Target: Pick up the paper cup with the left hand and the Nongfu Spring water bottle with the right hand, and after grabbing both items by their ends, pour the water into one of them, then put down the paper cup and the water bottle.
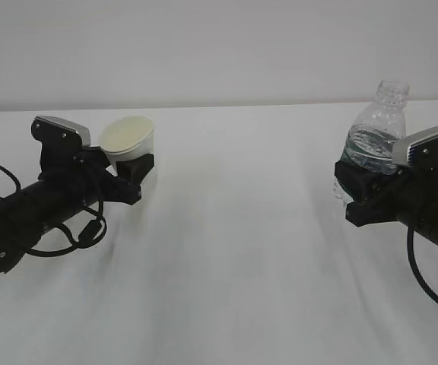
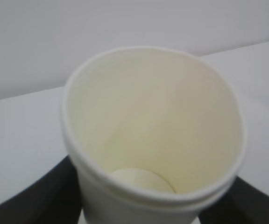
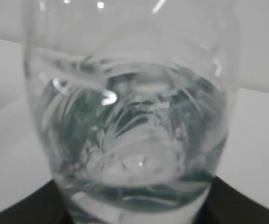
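Observation:
The white paper cup [image 1: 129, 137] sits at the left, tipped so that its pale yellowish inside faces the camera. My left gripper [image 1: 137, 169] is shut on its lower end. In the left wrist view the paper cup [image 2: 153, 130] fills the frame, with one black finger [image 2: 27, 205] on each side of its base. At the right, the uncapped Nongfu Spring water bottle [image 1: 377, 129] stands nearly upright and holds water. My right gripper [image 1: 353, 186] is shut on its lower part. The right wrist view looks through the bottle [image 3: 130, 116], with dark fingers [image 3: 246, 210] at both lower corners.
A white table [image 1: 234, 251] spreads between the two arms, and a plain pale wall rises behind its far edge. The left arm's black cables [image 1: 82, 232] loop down near the tabletop. A cable [image 1: 424, 281] hangs from the right arm.

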